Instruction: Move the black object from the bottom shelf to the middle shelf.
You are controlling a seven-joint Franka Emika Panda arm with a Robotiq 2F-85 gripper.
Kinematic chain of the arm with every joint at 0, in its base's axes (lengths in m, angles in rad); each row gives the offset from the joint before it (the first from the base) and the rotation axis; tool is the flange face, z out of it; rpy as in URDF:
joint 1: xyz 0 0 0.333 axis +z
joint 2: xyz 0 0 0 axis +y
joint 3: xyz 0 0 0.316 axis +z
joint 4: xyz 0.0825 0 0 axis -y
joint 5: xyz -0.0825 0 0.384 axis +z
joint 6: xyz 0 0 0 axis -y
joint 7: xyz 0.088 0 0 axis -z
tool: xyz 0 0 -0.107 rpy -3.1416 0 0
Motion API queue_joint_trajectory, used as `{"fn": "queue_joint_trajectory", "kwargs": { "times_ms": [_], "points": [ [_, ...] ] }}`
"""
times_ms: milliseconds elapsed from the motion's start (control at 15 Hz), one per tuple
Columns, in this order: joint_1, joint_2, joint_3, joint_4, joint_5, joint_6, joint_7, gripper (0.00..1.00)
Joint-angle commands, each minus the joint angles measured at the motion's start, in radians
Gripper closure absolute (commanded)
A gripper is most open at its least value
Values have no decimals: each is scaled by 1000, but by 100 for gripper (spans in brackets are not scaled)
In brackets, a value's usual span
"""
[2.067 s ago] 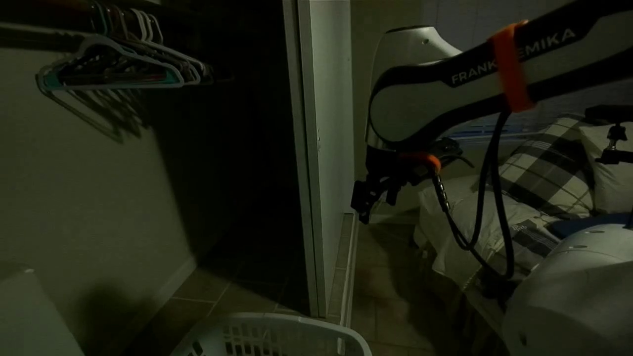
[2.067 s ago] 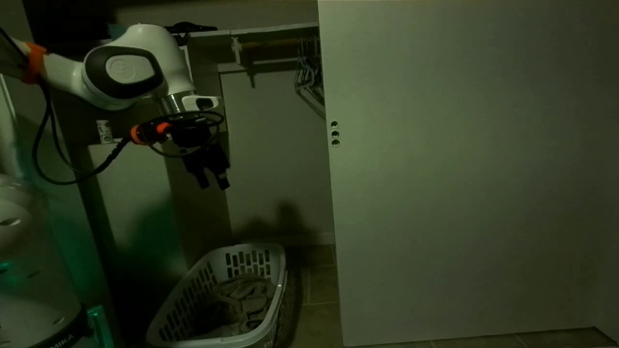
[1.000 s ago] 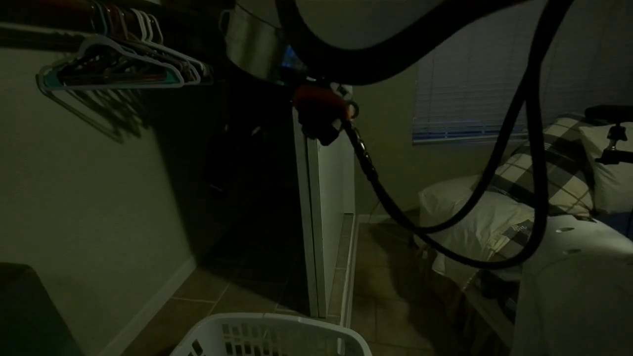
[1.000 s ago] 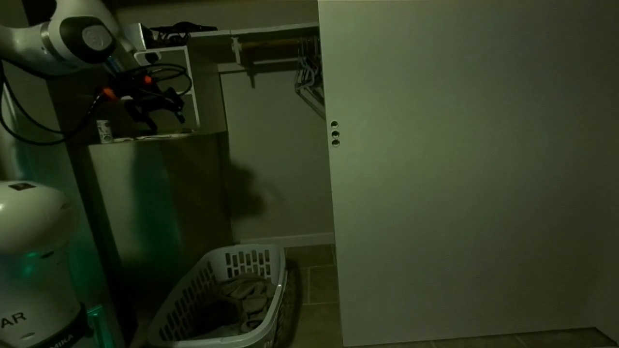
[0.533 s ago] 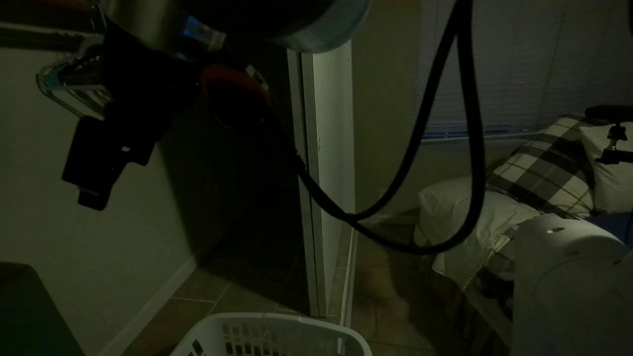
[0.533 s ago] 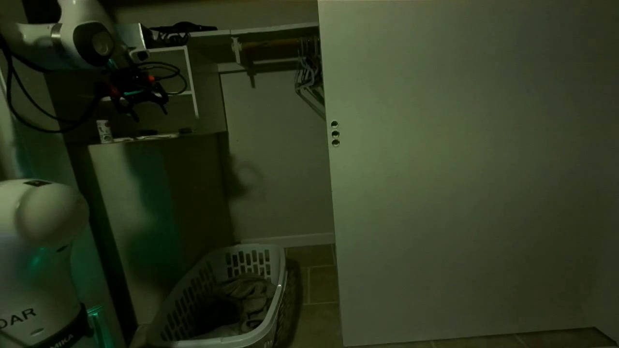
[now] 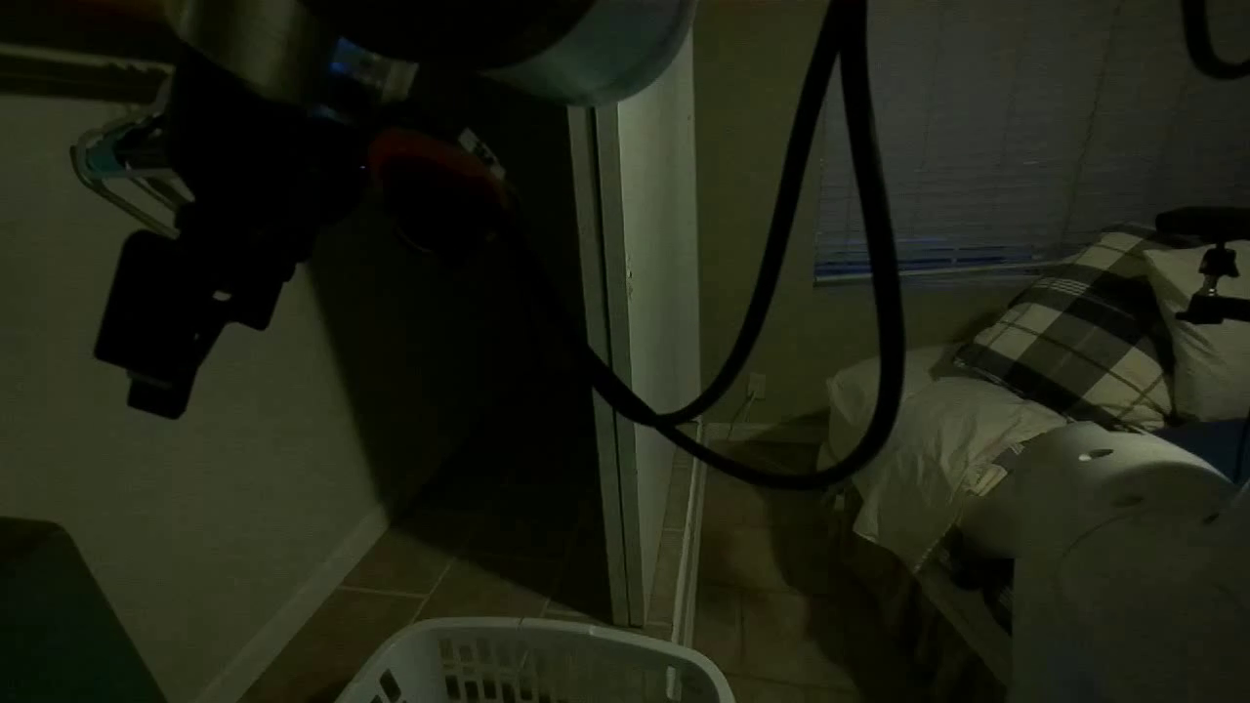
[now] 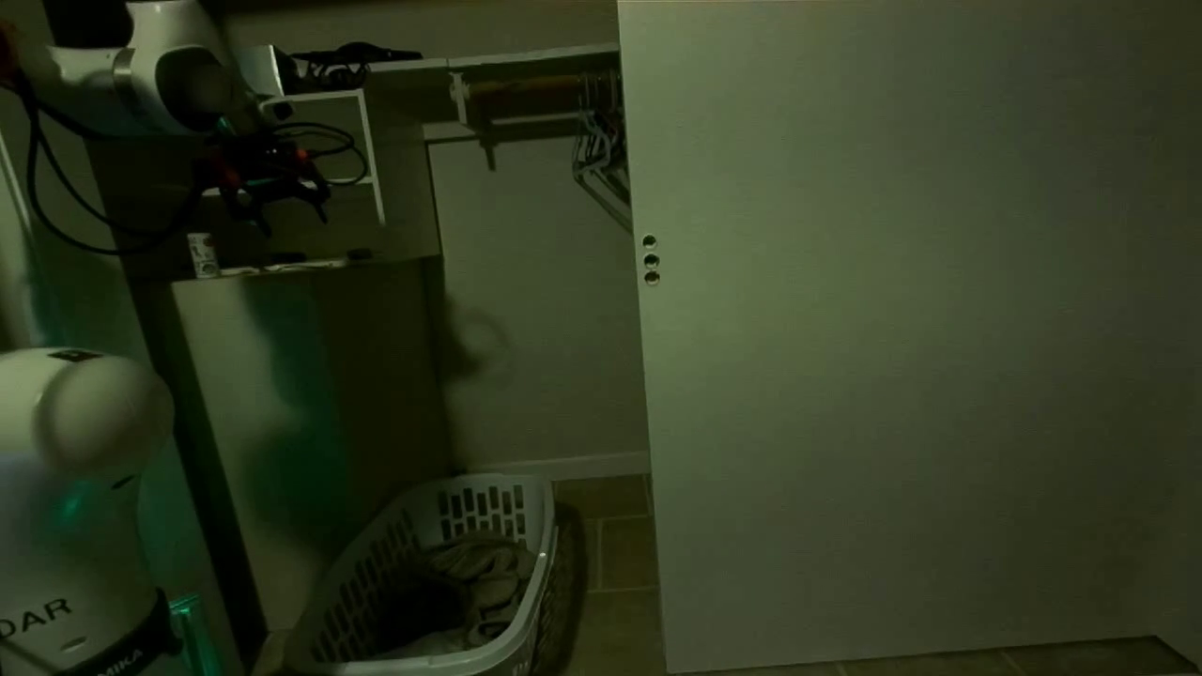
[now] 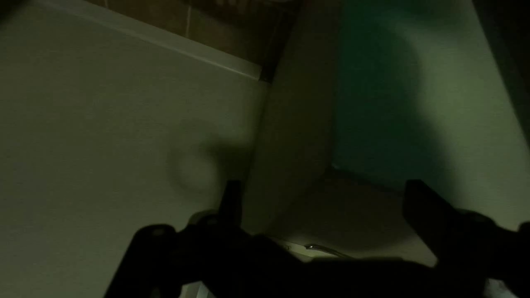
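Note:
In an exterior view two small dark objects lie on the bottom shelf of the shelf unit, a left dark object and a right dark object. I cannot tell which is the task's black object. The middle shelf is above, partly hidden behind my arm. My gripper is open and empty, above the bottom shelf and just below middle-shelf height. In the wrist view the fingers are wide apart, with a thin shiny dark strip partly hidden behind the gripper body. The gripper is a dark silhouette in an exterior view.
A white patterned can stands at the bottom shelf's left end. A laundry basket with cloth is on the floor. Hangers hang beside a sliding door. Black items lie on top. A bed is behind.
My gripper has moved up and across from above the basket to the shelf unit, then shifted left in an exterior view. In the last half second it has barely shifted.

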Motion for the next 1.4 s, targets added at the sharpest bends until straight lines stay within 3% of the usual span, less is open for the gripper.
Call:
{"fn": "queue_joint_trajectory", "kwargs": {
  "times_ms": [0,400,800,1000,1067,1333],
  "points": [
    [-2,51,3,48,1,47,-33,0],
    [20,290,-14,294,21,128,-189,0],
    [7,498,66,541,166,29,-205,0],
    [-16,567,123,600,183,0,-194,0],
    [-34,511,129,528,153,37,-193,0],
    [-54,525,153,537,151,36,-191,0]
  ]
}}
